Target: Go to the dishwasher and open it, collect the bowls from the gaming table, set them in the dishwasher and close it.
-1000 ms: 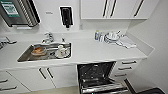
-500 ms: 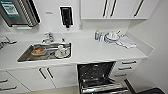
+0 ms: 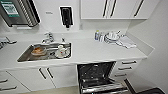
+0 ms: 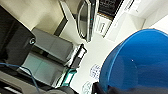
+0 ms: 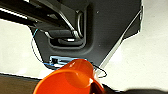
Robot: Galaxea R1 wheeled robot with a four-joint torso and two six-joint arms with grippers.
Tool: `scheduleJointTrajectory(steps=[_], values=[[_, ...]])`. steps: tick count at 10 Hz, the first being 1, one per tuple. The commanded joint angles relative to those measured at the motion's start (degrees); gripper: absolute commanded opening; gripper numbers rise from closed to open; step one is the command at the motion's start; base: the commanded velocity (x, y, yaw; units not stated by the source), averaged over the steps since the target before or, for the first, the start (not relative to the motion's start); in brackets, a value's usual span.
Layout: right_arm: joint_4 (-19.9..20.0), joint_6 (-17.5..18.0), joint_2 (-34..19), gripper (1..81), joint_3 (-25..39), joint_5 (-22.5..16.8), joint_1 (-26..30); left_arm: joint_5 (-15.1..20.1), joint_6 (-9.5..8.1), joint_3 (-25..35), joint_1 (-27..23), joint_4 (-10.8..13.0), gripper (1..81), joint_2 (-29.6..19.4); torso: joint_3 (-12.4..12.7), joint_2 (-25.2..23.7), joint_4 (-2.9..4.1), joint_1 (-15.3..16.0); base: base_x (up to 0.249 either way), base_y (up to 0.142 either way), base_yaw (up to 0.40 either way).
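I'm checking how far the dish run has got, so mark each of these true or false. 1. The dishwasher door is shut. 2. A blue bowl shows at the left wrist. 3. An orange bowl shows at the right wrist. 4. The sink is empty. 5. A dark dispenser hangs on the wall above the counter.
1. False. The dishwasher stands open, its dark interior and rack in view.
2. True. The blue bowl looms large in the left wrist view.
3. True. The orange bowl sits close in the right wrist view.
4. False. The sink holds dishes, among them a white mug.
5. True. The dark dispenser hangs on the white wall.
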Motion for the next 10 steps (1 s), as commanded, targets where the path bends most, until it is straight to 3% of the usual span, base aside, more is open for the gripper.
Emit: scheduleJointTrajectory(steps=[1,2,3,4,6,9,10], values=[[0.2,0.0,-0.8,1.0,0.1,-3.7,-0.5,10.3,11.14,34.6,-4.1,-3.3,1.0,-19.3,0.0,0.0,0.0,0.0,0.0,0.0,0.0],[0.2,0.0,-0.8,1.0,0.1,-3.7,-0.7,18.8,14.94,42.5,-5.7,-3.4,1.0,-22.5,0.0,0.0,0.0,0.0,0.0,0.0,0.0],[0.2,0.0,-0.9,1.0,0.1,-3.6,-0.7,30.0,18.55,51.4,-7.7,-3.5,1.0,-26.3,0.0,0.0,-0.02,0.0,0.0,0.0,0.0],[0.2,0.0,-0.9,1.0,0.2,-3.6,-0.7,39.6,20.68,57.8,-10.5,-4.4,1.0,-29.3,0.0,0.0,0.0,0.0,0.0,0.0,0.0],[0.1,0.0,-0.9,1.0,0.4,-3.5,-0.7,48.3,20.42,59.5,-15.5,-5.1,1.0,-30.8,0.0,0.0,0.0,0.0,0.0,0.0,0.0],[0.0,-0.1,-0.9,1.0,0.4,-3.6,-0.5,59.8,19.2,60.1,-22.4,-4.2,1.0,-31.9,0.0,0.0,-0.02,0.0,0.0,0.0,0.0],[0.0,-0.1,-0.9,1.0,0.4,-3.6,-0.5,64.2,18.75,60.7,-25.2,-4.0,1.0,-32.1,-2.3,0.0,0.0,0.0,0.0,0.0,0.0]])
